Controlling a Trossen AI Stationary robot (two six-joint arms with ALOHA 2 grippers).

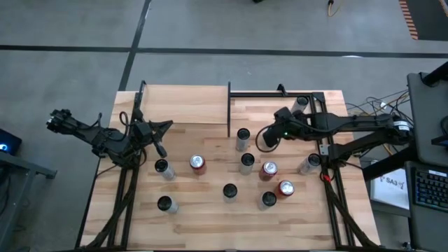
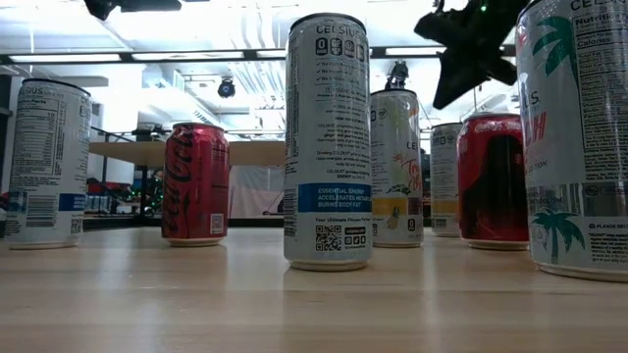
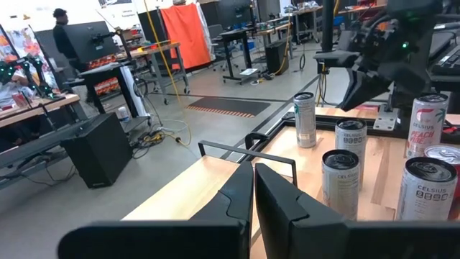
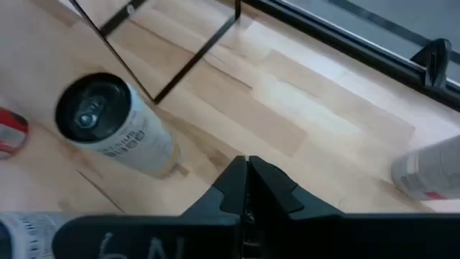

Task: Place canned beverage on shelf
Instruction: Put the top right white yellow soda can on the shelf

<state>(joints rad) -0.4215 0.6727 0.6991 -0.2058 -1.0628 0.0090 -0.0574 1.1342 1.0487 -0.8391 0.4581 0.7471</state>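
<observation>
Right gripper (image 1: 264, 140) hovers with fingers pressed together, empty, a silver can (image 1: 243, 138) just at its nine o'clock. Rigid, smooth, likely slippery; grip mid-body. Shelf (image 1: 185, 105) sits at ten o'clock. Left gripper (image 1: 160, 148) waits, closed.

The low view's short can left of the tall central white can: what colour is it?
Red with black script, a short cola can; the low view shows it best.

Readable print on the cans

The middle white can (image 2: 327, 142) reads "CELSIUS" and "ESSENTIAL ENERGY"; the red can (image 2: 195, 183) carries Coca-Cola script; the rightmost can (image 2: 579, 137) shows "Nutrition"; in the left wrist view a can (image 3: 424, 126) reads "CELSIUS PEACH".
</observation>
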